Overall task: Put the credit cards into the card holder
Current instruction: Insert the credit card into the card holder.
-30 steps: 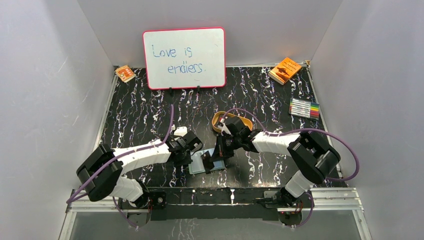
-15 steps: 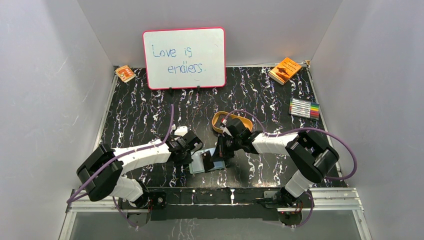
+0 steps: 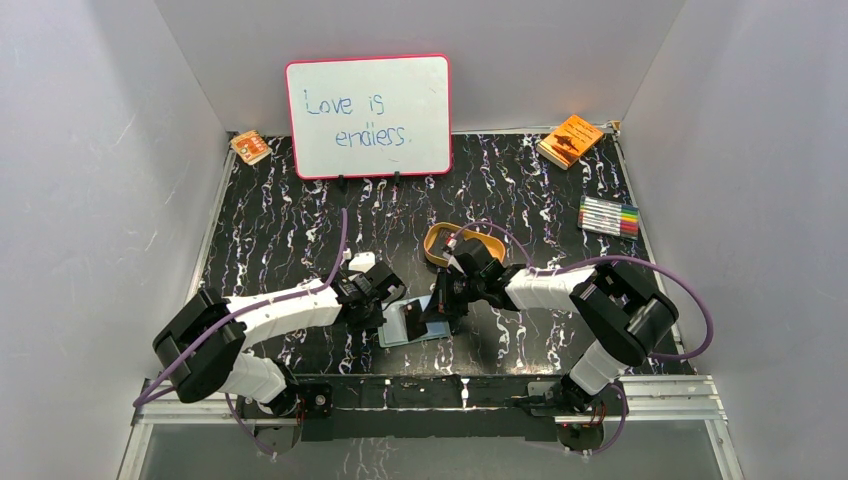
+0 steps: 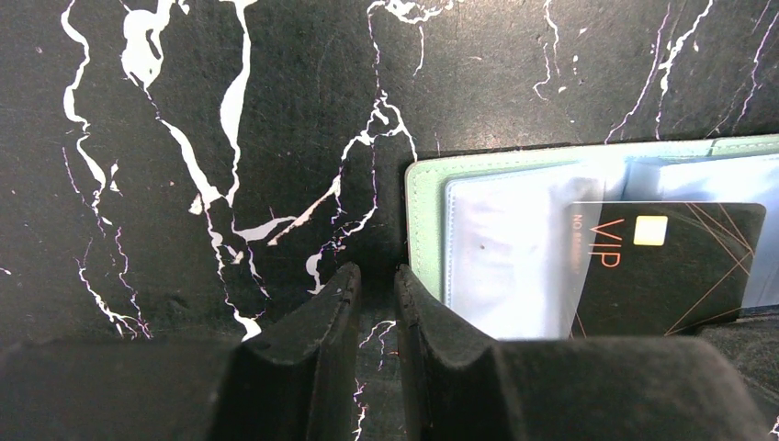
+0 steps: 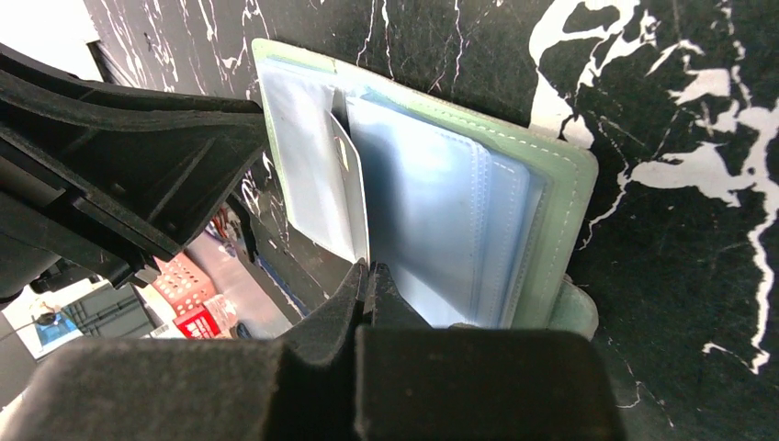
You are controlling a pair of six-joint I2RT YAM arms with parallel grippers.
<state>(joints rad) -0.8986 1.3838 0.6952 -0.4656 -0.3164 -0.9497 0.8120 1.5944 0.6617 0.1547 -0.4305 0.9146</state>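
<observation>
The card holder (image 3: 397, 334) lies open on the black marbled table, sage-green rim (image 4: 425, 220) up, with pale clear sleeves (image 5: 432, 211) showing. A black credit card (image 4: 675, 271) marked VIP stands partly inside a sleeve, its left end under the clear plastic. My right gripper (image 5: 369, 268) is shut on the near edge of that card (image 5: 351, 188), seen edge-on here. My left gripper (image 4: 377, 277) sits at the holder's left edge with a narrow gap between its jaws and only table in that gap. One of its fingers (image 4: 432, 322) overlaps the green rim.
A tan oval tray (image 3: 487, 244) sits just behind the right gripper (image 3: 438, 312). A whiteboard (image 3: 368, 115) stands at the back, with an orange booklet (image 3: 570, 140) and markers (image 3: 608, 216) at the back right. A small orange packet (image 3: 250, 147) lies at the back left.
My right gripper has edged a little to the left with the card, toward the holder. The left arm has barely moved.
</observation>
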